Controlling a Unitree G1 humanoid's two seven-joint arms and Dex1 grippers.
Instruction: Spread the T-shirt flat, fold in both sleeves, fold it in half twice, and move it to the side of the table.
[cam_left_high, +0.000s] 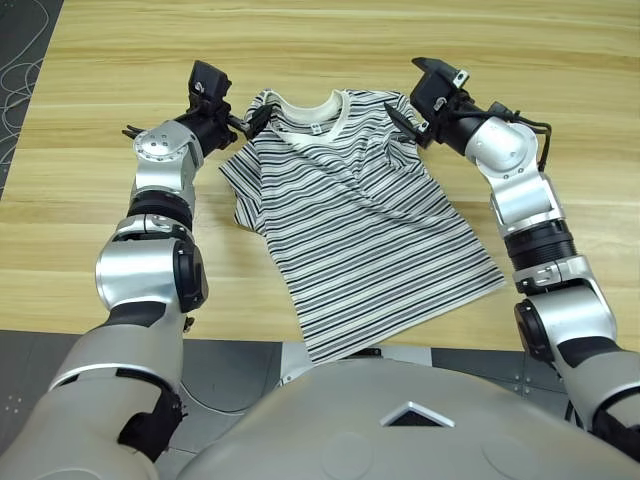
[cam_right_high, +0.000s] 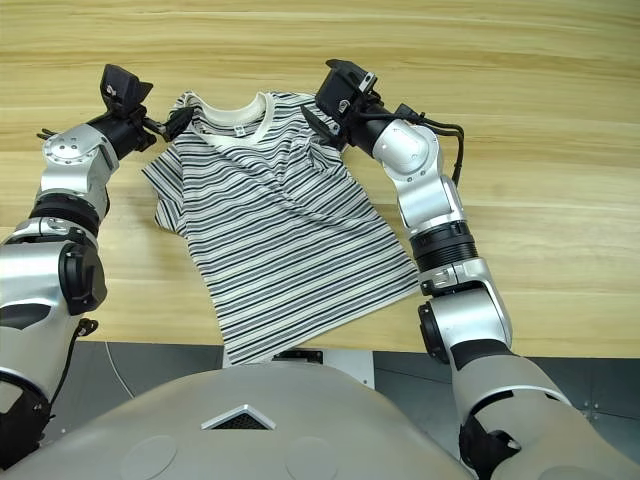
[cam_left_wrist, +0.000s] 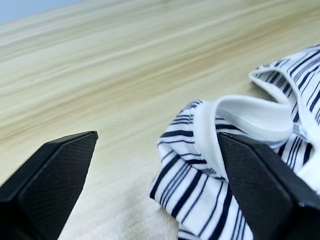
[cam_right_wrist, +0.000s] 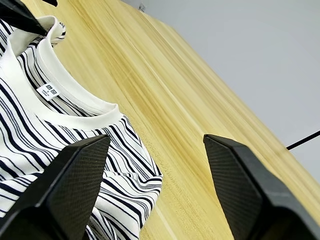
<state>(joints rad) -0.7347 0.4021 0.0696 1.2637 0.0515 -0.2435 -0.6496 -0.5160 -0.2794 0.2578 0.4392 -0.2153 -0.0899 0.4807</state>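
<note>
— Where's the black-and-white striped cotton T-shirt (cam_left_high: 350, 230)?
— On the pale wooden table (cam_left_high: 560, 60), wrinkled. It spreads from its cream ribbed collar (cam_right_wrist: 75, 97) toward the near edge, and the hem hangs just over.
— Left gripper (cam_left_wrist: 157, 136)?
— Released, jaws wide, at the shoulder left of that collar. One finger (cam_left_wrist: 260, 190) is against the striped cloth, the other over bare wood.
— Right gripper (cam_right_wrist: 156, 137)?
— Also released, at the shoulder right of the collar, one finger above cloth, one above wood.
</note>
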